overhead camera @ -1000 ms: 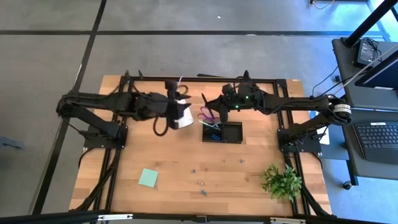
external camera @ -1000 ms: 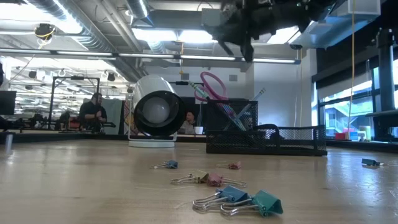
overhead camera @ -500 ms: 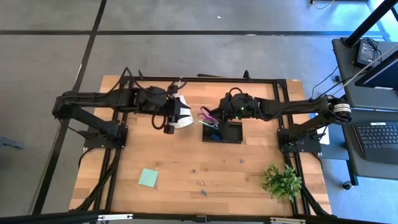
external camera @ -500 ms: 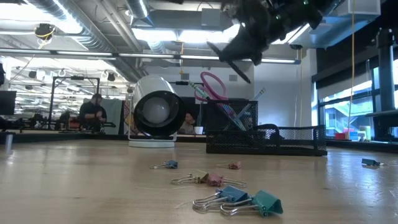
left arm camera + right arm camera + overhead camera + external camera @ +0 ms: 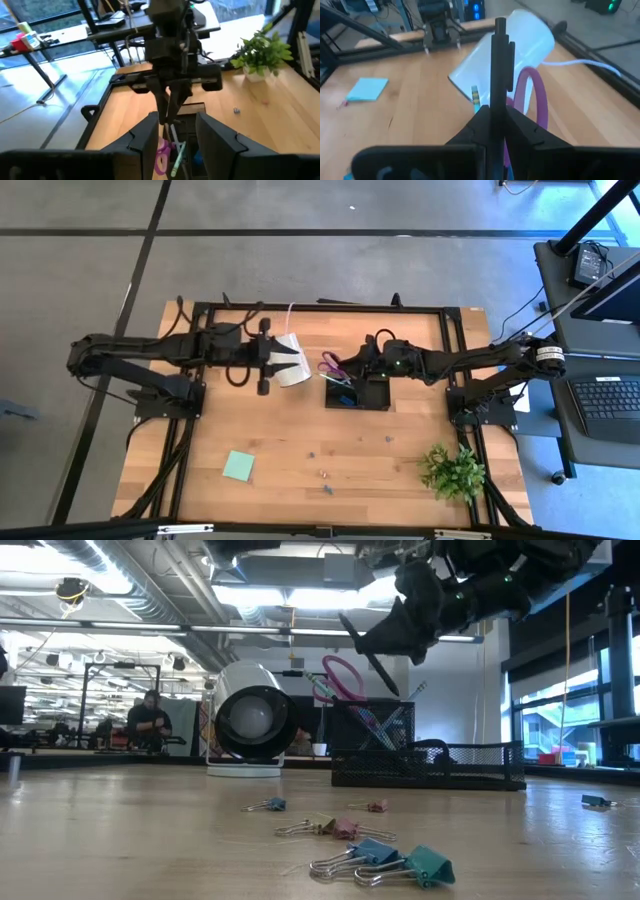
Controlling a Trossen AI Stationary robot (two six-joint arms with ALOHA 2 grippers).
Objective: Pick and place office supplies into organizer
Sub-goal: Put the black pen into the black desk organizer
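The right pincer (image 5: 372,363) is clamped tight on a black pen (image 5: 498,75), which pokes out past its fingertips, and hangs over the black organizer (image 5: 357,393) at mid-bench. That arm reaches in level from the right side, wrist tipped down. Purple-handled scissors (image 5: 332,364) and a few pens already stand in the organizer's left compartment. The left pincer (image 5: 297,361), its fingers (image 5: 216,135) parted and holding nothing, sits just beside the white cylinder roll (image 5: 288,350), with its arm stretched flat across the bench (image 5: 300,440) from the left. A mint-green sticky-note pad (image 5: 238,466) and scattered clips (image 5: 380,860) lie near the front edge, the plant (image 5: 452,471) at the front right.
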